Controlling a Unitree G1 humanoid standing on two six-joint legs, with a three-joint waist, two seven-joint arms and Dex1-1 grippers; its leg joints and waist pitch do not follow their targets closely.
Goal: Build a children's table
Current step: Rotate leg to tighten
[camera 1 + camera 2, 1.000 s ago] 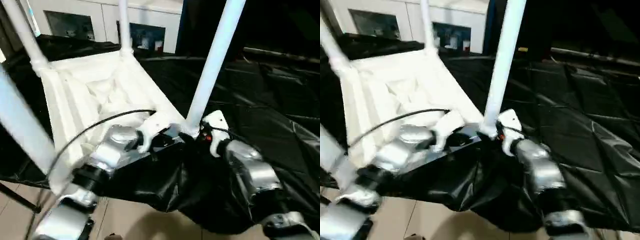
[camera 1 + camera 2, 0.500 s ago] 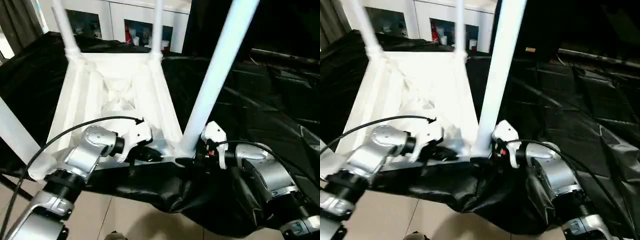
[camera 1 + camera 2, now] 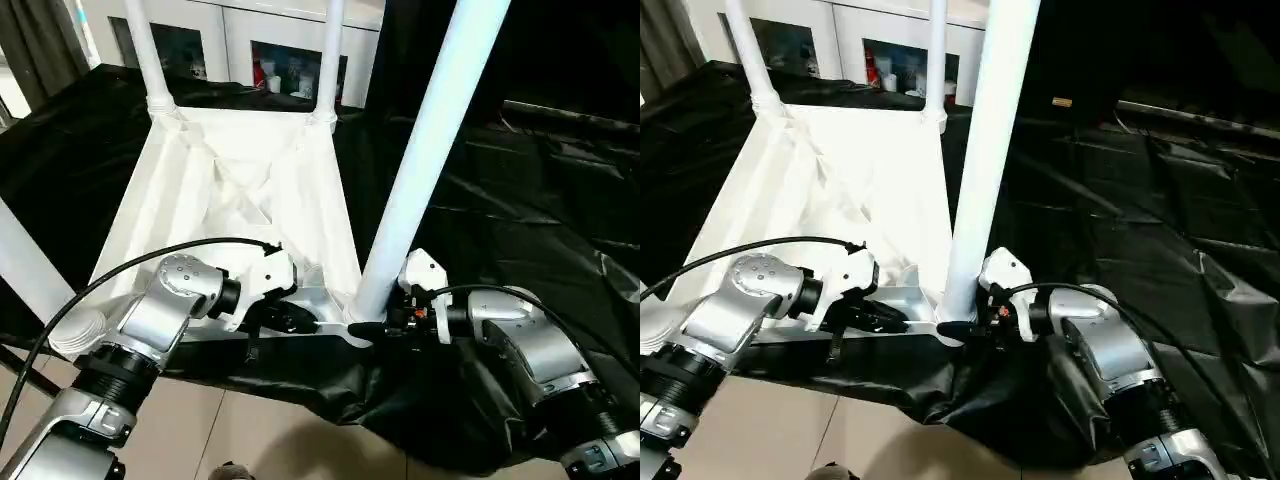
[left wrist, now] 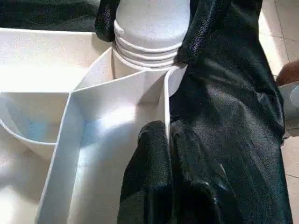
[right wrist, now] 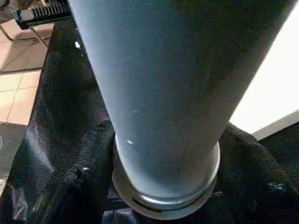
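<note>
Table top (image 3: 240, 200) upside down on black-covered worktop (image 3: 520, 190), centre-left of frame; legs up. Left tool (image 3: 290, 318) clenched on top's near rim. Right tool (image 3: 385, 328) spread around near-right leg (image 3: 420, 160) base; grip undetermined. I judge step: seating leg. Next: firm downward press.

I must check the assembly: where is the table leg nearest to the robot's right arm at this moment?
In the left eye view the leg stands in the tabletop's near right corner socket, with the right claw at its base.
</note>
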